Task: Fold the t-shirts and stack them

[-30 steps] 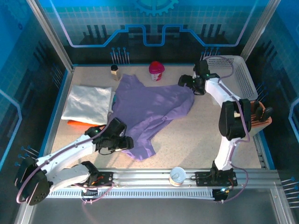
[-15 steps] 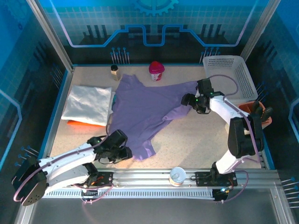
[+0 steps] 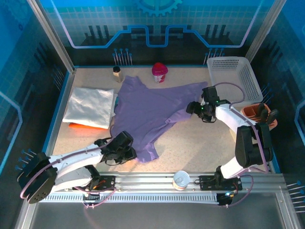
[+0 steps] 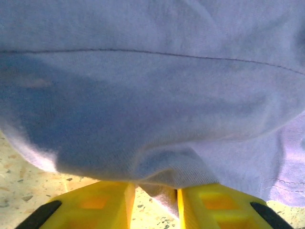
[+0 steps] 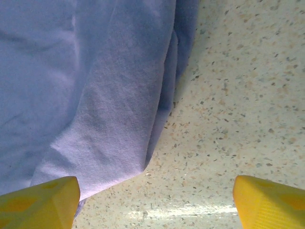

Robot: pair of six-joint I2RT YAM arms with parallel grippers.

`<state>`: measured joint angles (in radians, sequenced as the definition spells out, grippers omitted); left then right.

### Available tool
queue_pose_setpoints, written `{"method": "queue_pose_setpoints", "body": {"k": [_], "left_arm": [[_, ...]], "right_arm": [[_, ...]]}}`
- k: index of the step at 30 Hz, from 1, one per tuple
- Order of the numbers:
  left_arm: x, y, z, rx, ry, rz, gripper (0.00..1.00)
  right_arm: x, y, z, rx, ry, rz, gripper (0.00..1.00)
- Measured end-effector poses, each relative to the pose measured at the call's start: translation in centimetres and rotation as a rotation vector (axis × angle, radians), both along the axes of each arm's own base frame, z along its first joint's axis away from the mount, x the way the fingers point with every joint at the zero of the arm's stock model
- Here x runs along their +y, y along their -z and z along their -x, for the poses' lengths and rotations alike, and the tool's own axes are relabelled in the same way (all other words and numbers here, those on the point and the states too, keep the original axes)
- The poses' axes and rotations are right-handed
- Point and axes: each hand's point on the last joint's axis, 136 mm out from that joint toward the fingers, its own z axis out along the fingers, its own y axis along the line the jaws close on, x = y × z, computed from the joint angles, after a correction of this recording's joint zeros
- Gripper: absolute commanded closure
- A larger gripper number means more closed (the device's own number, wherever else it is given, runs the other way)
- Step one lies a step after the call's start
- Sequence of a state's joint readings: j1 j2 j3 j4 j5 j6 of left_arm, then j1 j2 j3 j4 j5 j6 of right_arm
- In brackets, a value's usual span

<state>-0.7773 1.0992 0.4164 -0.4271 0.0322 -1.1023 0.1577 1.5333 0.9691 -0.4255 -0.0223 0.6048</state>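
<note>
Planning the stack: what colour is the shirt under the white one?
Orange shirt, best in top view.

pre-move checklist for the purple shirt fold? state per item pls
1. Left fingers at the purple shirt's near hem: ok, a tuck of cloth sits between them.
2. Left pinch firm: cannot tell.
3. Right fingers open: ok, wide apart.
4. Right fingers straddle the shirt's right edge: ok, one over cloth, the other over bare table.
5. Purple shirt lying flat: not ok, it is creased and its right edge is doubled over.
6. Stack ready: ok, the white shirt lies folded on the orange shirt to the left.
</note>
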Motion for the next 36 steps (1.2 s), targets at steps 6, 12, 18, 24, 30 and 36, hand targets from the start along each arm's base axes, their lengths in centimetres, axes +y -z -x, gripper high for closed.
{"method": "queue_pose_setpoints", "body": {"k": [6,12,18,24,30,36], "left_arm": [[0.1,-1.2,-0.5,-0.003,0.041,-0.052,1.0],[-0.2,-6.8,-1.4,-0.054,0.134,-0.085,1.0],[3.4,-8.0,0.8,-0.009,0.163,-0.198,1.0],[5.0,-7.1,2.2,0.037,0.163,-0.246,1.0],[5.1,-6.6,2.3,0.047,0.163,-0.252,1.0],[4.9,-5.9,2.2,0.058,0.165,-0.257,0.99]], "right_arm": [[-1.7,0.4,0.3,0.014,0.049,0.083,0.17],[-3.3,0.9,1.1,0.048,0.079,0.169,0.3],[-3.0,2.3,-0.1,0.082,0.07,0.147,0.55],[-0.8,3.8,-1.4,0.094,0.021,0.039,0.43],[1.2,4.1,-2.3,0.075,-0.01,-0.056,0.48],[2.6,4.5,-2.5,0.09,-0.019,-0.105,0.86]]}}
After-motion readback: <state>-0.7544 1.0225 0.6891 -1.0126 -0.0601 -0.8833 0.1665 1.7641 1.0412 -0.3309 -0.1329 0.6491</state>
